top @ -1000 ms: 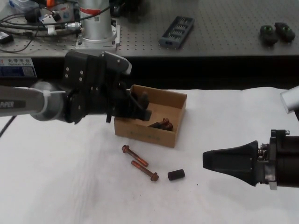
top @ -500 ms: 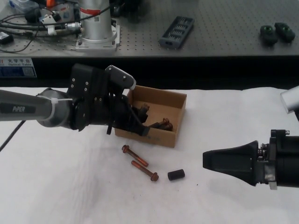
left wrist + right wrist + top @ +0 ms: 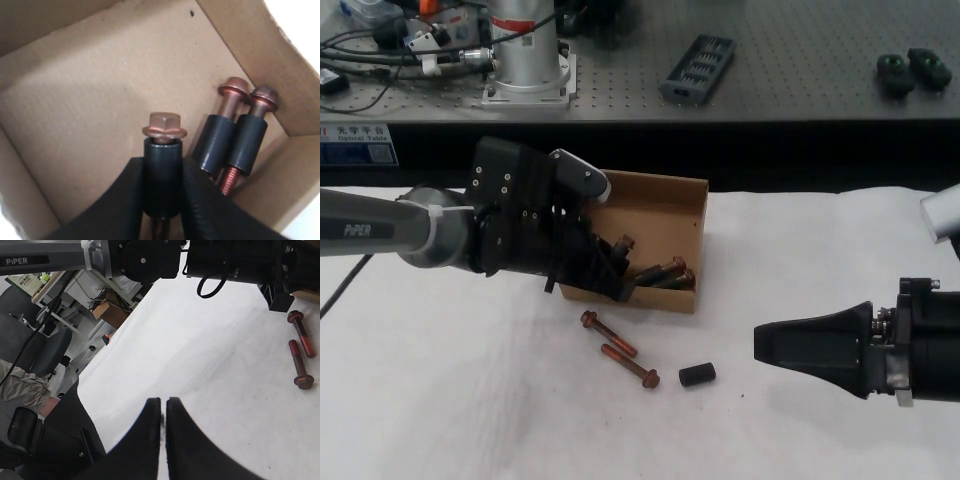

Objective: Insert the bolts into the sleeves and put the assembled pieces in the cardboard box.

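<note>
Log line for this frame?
left gripper: shut on assembled piece, inside cardboard box | right gripper: shut, empty, over cloth | box: two more assembled pieces | cloth: two bolts, one sleeve

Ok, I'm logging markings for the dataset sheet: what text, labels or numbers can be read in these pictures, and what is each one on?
White lettering on the left arm's grey link: a maker's mark, left unquoted here.
Label strip on the far bench's front edge: characters and digits, too small to read.
Cardboard box: no print that I can make out.
</note>
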